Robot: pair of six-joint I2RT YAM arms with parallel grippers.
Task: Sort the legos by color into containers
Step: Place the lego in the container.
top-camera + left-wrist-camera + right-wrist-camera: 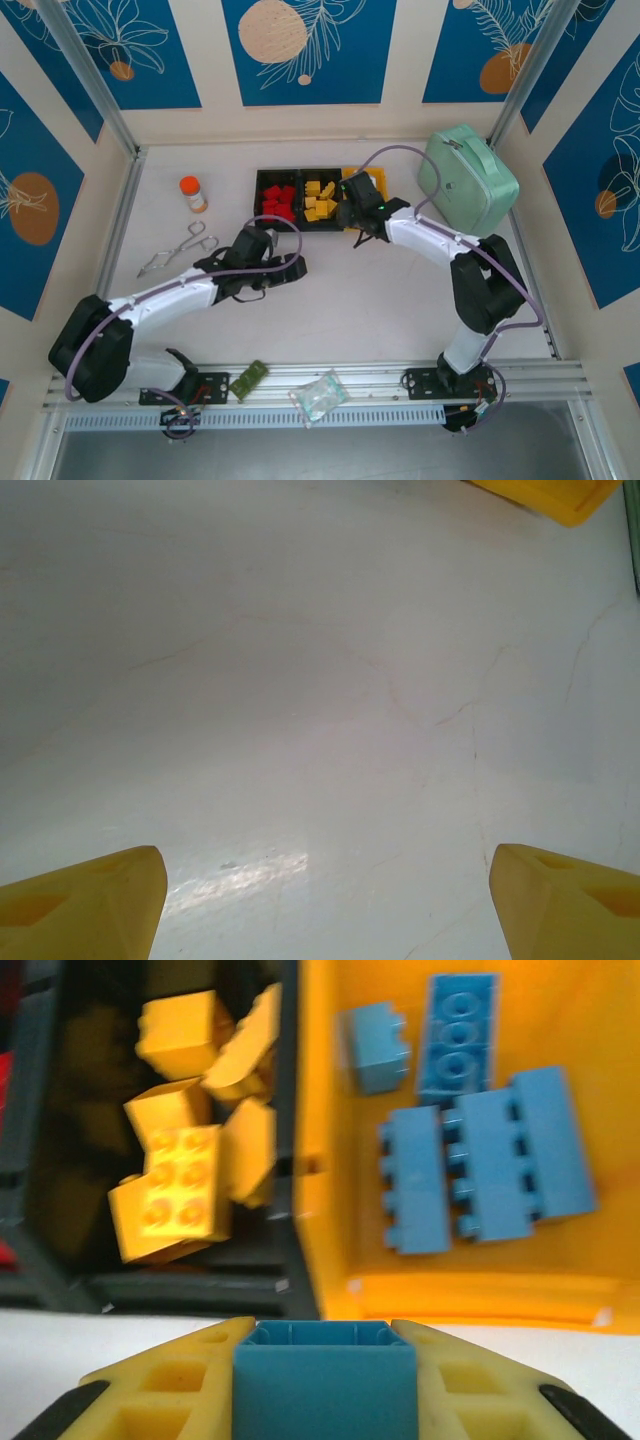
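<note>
My right gripper is shut on a light blue brick, just short of the near wall of the yellow-orange bin. Several light blue bricks lie inside that bin. To its left, the middle black bin holds several yellow bricks. From above, three bins stand in a row: the left black bin with red bricks, the middle bin with yellow bricks, and the yellow-orange bin under my right gripper. My left gripper is open over bare table, near the left gripper position mid-table.
A mint-green case sits at the back right. An orange-capped bottle and metal forceps lie to the left. A small green circuit board and a clear bag rest on the front rail.
</note>
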